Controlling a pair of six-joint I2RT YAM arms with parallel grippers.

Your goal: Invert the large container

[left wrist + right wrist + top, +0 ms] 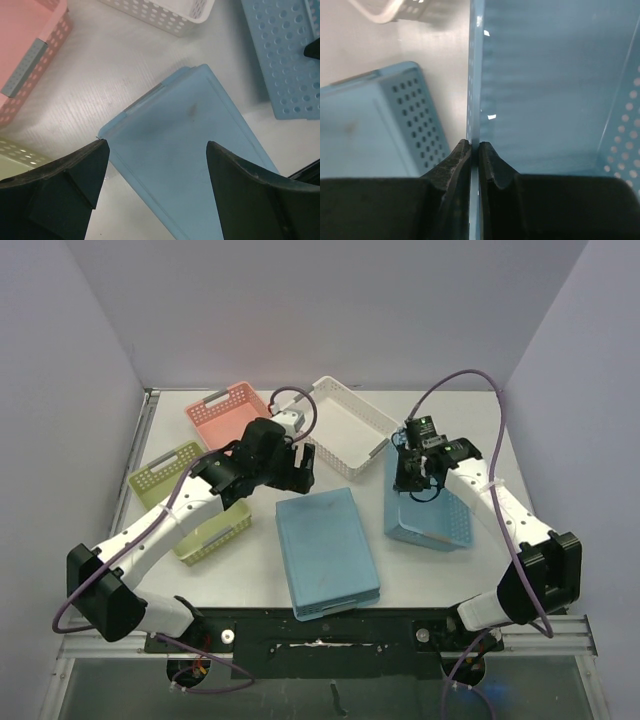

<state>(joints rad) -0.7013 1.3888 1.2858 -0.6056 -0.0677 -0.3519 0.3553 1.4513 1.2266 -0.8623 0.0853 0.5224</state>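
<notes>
A blue perforated basket (432,518) stands tilted on its side at the right. My right gripper (408,478) is shut on its upper rim. In the right wrist view the fingers (475,146) pinch the thin blue wall (474,75), and the basket's inside (555,85) opens to the right. A second, larger blue basket (328,550) lies upside down in the middle of the table. It also shows in the right wrist view (365,135). My left gripper (300,468) is open and empty above its far end (190,150). The tilted basket also shows in the left wrist view (290,60).
A pink basket (228,412) sits at the back left, a white basket (350,425) at the back middle and a green basket (195,502) at the left under my left arm. Purple walls enclose the table on three sides.
</notes>
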